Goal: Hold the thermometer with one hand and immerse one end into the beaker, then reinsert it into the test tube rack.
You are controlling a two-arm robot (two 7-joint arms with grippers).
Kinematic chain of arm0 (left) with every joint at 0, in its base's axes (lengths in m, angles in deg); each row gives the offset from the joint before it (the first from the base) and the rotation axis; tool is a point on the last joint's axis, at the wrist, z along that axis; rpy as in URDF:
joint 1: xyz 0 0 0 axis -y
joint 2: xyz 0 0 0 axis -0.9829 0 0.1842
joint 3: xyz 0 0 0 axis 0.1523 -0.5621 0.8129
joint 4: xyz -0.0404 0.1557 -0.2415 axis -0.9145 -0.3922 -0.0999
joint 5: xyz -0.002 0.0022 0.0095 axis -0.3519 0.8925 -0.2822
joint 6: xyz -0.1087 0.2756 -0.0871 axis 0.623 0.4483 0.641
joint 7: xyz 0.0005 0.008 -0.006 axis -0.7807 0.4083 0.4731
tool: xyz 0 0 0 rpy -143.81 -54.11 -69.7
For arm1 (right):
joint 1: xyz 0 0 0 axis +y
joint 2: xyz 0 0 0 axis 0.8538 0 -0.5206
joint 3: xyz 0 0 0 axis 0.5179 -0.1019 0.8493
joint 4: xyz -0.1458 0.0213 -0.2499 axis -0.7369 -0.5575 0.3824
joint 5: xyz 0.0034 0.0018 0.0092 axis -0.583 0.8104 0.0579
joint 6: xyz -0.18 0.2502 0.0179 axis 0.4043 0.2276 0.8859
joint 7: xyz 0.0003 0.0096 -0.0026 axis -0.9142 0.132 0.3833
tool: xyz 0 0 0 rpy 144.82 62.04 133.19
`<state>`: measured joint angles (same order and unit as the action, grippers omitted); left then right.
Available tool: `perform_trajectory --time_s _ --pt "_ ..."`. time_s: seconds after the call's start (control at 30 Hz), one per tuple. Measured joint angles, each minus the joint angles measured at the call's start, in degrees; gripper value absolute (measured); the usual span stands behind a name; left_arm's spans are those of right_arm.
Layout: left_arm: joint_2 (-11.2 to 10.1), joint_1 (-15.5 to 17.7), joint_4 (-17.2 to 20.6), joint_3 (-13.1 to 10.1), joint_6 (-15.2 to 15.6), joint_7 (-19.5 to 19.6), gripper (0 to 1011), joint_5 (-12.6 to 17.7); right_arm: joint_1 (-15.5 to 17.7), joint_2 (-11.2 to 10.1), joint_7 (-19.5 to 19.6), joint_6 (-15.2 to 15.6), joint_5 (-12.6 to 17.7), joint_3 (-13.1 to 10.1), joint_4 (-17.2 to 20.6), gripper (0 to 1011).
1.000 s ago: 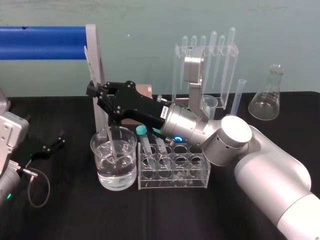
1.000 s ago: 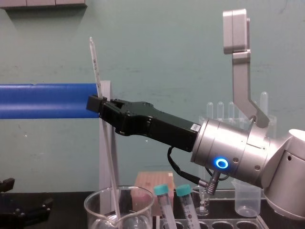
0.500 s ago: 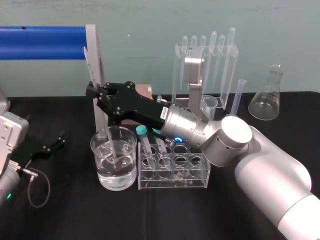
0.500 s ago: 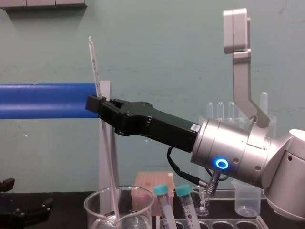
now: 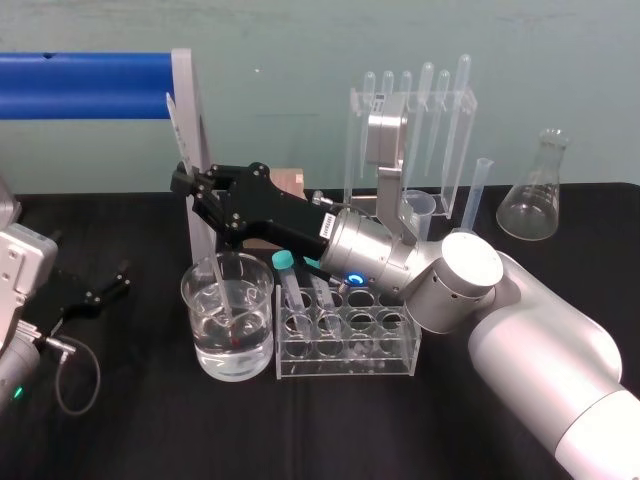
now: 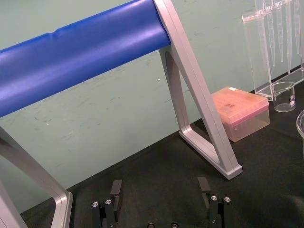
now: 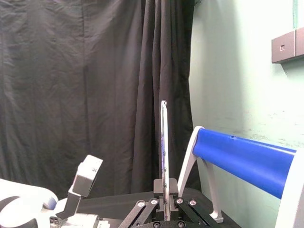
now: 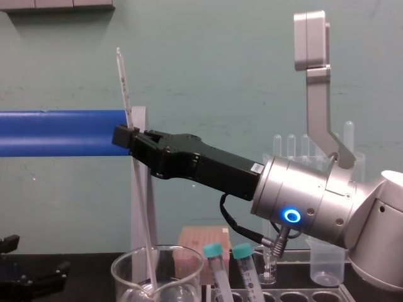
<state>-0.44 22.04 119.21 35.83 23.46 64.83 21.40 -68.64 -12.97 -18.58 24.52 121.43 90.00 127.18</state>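
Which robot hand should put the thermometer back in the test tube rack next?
The right hand. It is shut on the thermometer, whose lower end sits in the beaker, right beside the test tube rack. The left hand waits open, far off to the left.

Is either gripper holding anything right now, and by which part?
The right gripper pinches the thermometer on its upper shaft; the left gripper is open, empty.
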Motion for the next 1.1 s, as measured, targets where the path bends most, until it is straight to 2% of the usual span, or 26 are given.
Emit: perform_trajectory --time_s 1.1 --pt "0.0 0.0 0.0 0.0 0.0 0.0 1008 0.0 -0.1 0.1 -0.6 0.0 0.3 0.1 -0.8 56"
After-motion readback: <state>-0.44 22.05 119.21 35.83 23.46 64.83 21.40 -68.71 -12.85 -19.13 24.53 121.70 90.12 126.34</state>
